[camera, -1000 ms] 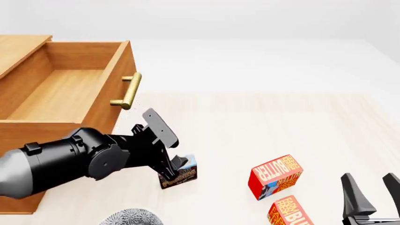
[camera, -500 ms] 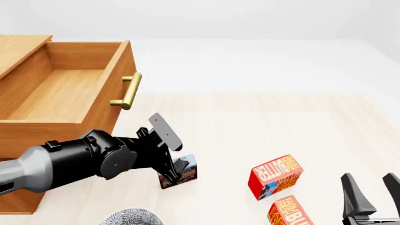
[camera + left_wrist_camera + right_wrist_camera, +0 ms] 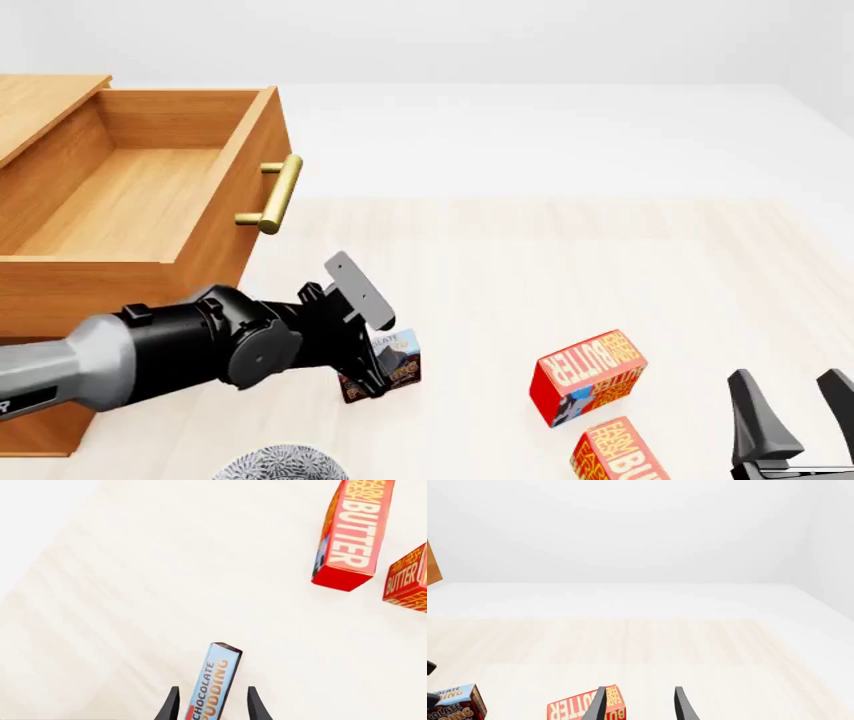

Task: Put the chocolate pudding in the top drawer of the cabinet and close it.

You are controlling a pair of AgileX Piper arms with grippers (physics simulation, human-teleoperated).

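Left wrist view: your left gripper [image 3: 212, 706] has its 2 black fingers [image 3: 170, 706] astride the small flat light-blue and brown chocolate pudding box [image 3: 215, 680], which stands on its edge on the pale wooden table [image 3: 133, 605]; whether the fingers are pressing it, you cannot tell.

Front view: the pudding sits at 5 o'clock from the open light-brown wooden top drawer [image 3: 134, 190].

Right wrist view: your right gripper [image 3: 639, 705] is spread, holding nothing, above a red-orange butter box [image 3: 574, 709].

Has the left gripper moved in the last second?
Yes. The left gripper has sunk lower and nearer, away from the top drawer's handle, onto the chocolate pudding.
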